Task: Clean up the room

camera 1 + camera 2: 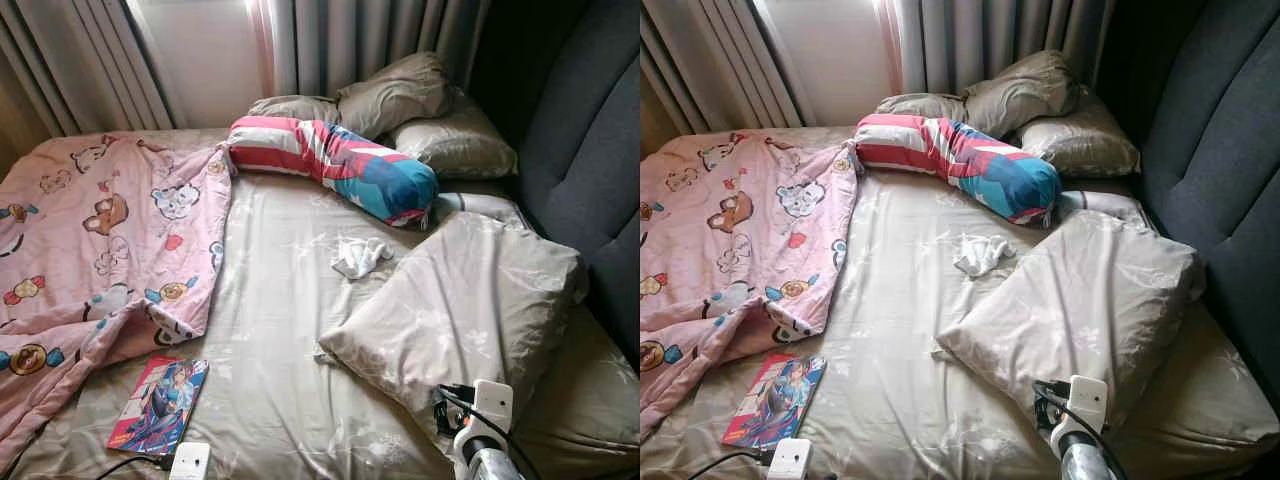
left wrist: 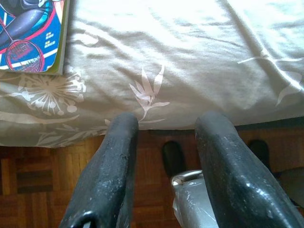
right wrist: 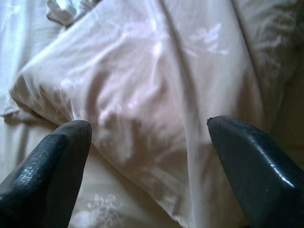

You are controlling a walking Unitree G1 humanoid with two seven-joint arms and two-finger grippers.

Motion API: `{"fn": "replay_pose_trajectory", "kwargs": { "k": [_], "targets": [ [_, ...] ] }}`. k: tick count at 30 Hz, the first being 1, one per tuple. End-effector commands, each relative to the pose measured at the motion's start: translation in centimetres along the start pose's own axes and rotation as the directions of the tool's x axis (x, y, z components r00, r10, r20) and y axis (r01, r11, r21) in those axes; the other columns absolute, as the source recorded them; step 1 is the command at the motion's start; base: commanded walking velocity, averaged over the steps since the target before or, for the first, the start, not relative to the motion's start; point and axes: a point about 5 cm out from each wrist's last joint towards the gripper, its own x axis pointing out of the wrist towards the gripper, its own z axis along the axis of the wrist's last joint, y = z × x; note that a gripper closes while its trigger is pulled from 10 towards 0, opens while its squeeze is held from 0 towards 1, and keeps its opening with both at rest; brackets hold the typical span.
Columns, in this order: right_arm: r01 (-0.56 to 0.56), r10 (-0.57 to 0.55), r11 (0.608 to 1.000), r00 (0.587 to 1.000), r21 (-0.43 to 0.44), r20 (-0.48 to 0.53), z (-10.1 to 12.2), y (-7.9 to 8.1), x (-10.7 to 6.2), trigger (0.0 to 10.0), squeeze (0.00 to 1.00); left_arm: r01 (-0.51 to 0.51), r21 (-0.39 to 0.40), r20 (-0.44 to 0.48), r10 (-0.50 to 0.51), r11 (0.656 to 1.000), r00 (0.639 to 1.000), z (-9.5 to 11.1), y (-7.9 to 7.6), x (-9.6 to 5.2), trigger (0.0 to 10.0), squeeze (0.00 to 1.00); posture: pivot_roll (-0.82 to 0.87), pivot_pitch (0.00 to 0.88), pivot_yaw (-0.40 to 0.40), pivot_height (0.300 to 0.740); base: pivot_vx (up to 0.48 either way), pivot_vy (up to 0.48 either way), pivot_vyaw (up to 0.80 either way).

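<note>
A beige floral pillow lies askew on the bed's right side, near the front edge. My right gripper hovers open just above its near corner, nothing between the fingers; its wrist shows at the bottom right. A crumpled white cloth lies mid-bed. A comic book rests near the front left edge. My left gripper is open at the bed's front edge, close to the book, holding nothing. A pink cartoon blanket is bunched on the left.
A striped red, white and blue bolster and three beige pillows sit at the head by the curtains. A dark padded headboard lines the right side. Wooden floor lies below the bed edge.
</note>
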Motion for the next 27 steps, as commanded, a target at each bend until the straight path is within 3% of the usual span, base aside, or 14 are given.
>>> {"fn": "replay_pose_trajectory", "kwargs": {
  "k": [1, 9, 27],
  "targets": [
    [-0.001, 0.001, 1.0, 1.0, -0.002, -0.009, -0.6, 0.0, -0.3, 10.0, 0.0, -0.002, -0.005, -0.016, 0.002, 1.0, 1.0, -0.6, -0.1, -0.2, 10.0, 0.0, -0.02, 0.184, 0.014, 0.74, 0.0, 0.0, 0.0],
    [-0.01, 0.01, 1.0, 1.0, -0.002, 0.008, -0.3, 0.3, -0.2, 10.0, 0.0, 0.007, -0.002, -0.017, -0.007, 1.0, 1.0, -0.8, -0.4, -0.2, 10.0, 0.0, -0.02, 0.169, 0.006, 0.74, 0.0, -0.247, 0.0],
    [-0.014, 0.014, 1.0, 0.999, 0.007, 0.043, 0.4, 0.9, 0.0, 10.0, 0.0, 0.019, -0.007, 0.028, -0.019, 1.0, 0.999, 0.0, -0.8, 0.0, 10.0, 0.0, -0.03, 0.145, 0.003, 0.74, 0.0, 0.0, 0.0]
  ]
}}
